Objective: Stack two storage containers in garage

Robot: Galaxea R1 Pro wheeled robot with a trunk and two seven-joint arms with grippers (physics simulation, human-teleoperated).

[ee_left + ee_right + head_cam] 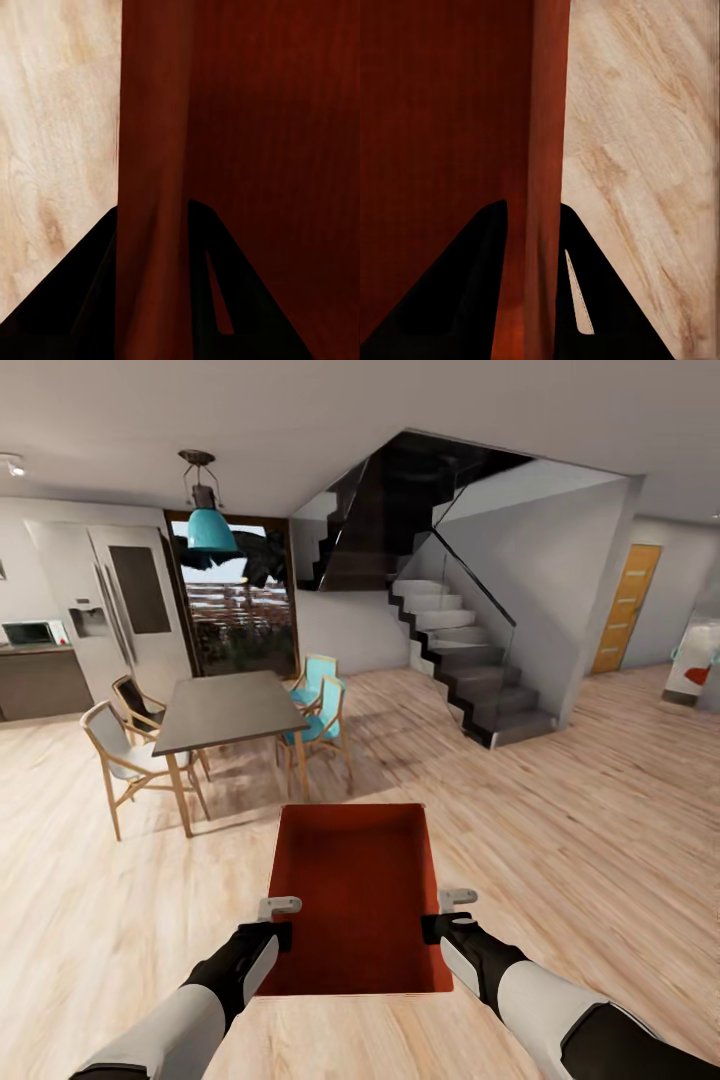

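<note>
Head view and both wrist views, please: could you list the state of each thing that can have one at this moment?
storage container: open-topped, empty, held level above the wood floor between both grippers.
left gripper: shut on the container's left wall, one finger either side.
right gripper: shut on the container's right wall, one finger either side.
orange door: closed.
dining chairs: upright around the table.

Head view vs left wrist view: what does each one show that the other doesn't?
Head view alone: the dining table with its chairs, the teal pendant lamp, the staircase, the orange door, and the right hand on the storage container's right wall.

Left wrist view alone: the left hand's fingers straddling the container wall, one on each face.

Both: the red-orange storage container, the left hand and the light wood floor.
</note>
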